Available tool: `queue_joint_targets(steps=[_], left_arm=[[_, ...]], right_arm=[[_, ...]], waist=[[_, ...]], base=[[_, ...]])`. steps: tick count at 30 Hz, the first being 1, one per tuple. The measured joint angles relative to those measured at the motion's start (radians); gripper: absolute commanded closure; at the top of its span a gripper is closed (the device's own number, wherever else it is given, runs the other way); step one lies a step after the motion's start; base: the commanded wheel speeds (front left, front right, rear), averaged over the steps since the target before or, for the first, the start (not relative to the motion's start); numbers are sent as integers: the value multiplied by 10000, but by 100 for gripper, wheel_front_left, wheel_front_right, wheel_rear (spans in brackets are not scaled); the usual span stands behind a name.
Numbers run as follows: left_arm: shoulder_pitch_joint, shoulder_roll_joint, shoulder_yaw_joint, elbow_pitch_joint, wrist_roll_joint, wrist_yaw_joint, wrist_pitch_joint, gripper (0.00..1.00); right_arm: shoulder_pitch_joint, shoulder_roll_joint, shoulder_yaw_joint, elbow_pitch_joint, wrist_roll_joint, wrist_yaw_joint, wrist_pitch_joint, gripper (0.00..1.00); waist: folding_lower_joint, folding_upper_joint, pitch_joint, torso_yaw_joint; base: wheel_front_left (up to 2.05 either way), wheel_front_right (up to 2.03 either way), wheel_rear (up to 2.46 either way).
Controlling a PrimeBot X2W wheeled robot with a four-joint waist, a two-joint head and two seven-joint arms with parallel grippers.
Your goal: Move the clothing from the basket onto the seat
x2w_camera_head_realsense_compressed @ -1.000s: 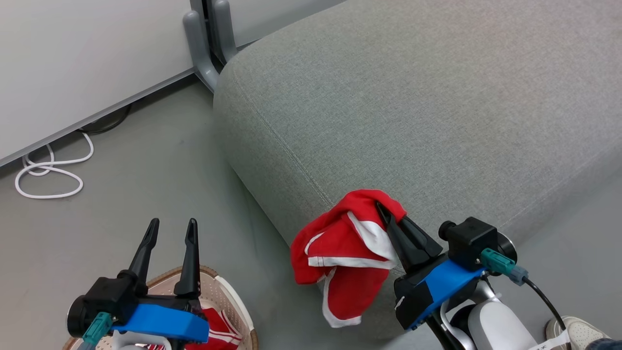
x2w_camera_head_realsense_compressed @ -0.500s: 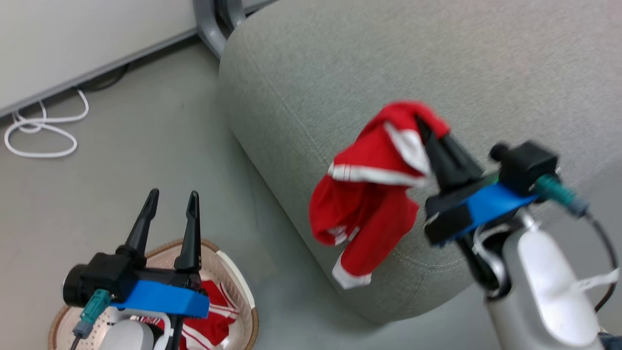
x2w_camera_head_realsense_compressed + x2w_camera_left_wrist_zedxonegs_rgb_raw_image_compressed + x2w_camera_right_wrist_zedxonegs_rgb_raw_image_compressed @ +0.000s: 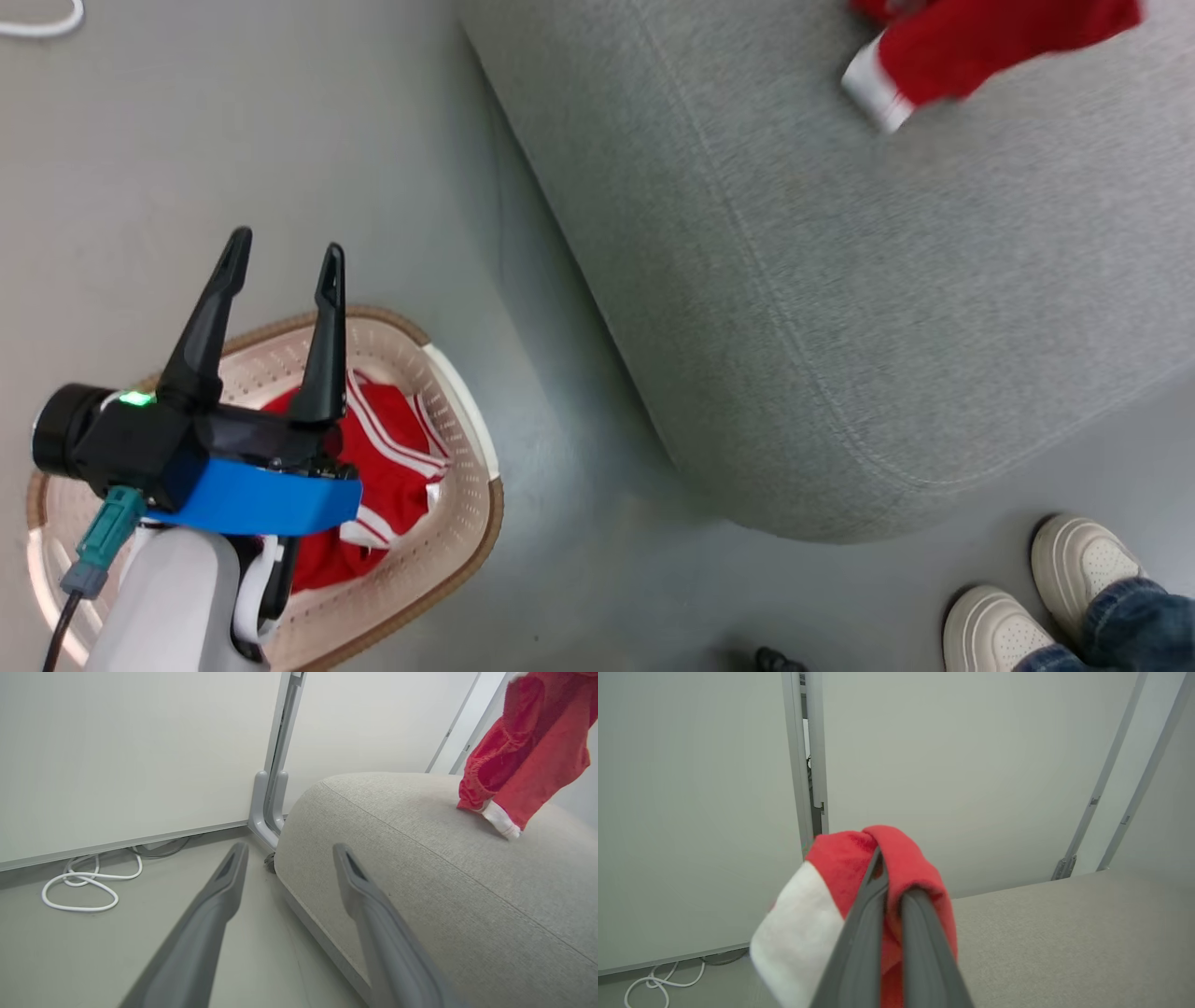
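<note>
Right tool (image 3: pixel 892 882) clamps red garment (image 3: pixel 831 858) over seat (image 3: pixel 840 280); left tool (image 3: pixel 286 245), spread apart, over rim of basket (image 3: pixel 467 420).

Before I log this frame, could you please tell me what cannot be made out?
Head view: the held garment is blurred and cut by the top edge.
Head view: the left gripper covers part of the second garment in the basket, any lettering unseen.
Left wrist view: whether the held garment touches the seat is unclear.
</note>
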Motion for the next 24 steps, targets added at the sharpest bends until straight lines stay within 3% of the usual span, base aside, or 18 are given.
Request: queue_joint_targets(steps=[7,15,17,18,24], left_arm=[[-429,130,-171,-389,130,-40,81,0],[-500,35,-403,-201,125,-75,-12,0],[-506,-19,-435,-148,111,-75,-63,0],[-512,-40,-443,-104,86,-75,-79,0],[-518,-276,-479,244,-54,-75,-180,0]], right_arm=[[-856,-773,-1114,1666,-286,0,-215,100],[-528,-669,-1762,4008,-1298,0,-786,99],[-430,-698,-1739,4401,-1576,0,-918,7],[-383,-759,-1724,4571,-1743,2,-995,0],[-279,-813,-1760,5315,-2243,0,-1289,0]], waist=[[0,0,1014,614],[0,0,1288,1440],[0,0,1207,1567],[0,0,1139,1612],[-1,-1,500,1830]], base=[[0,0,0],[0,0,0],[0,0,0],[0,0,0],[0,0,0]])
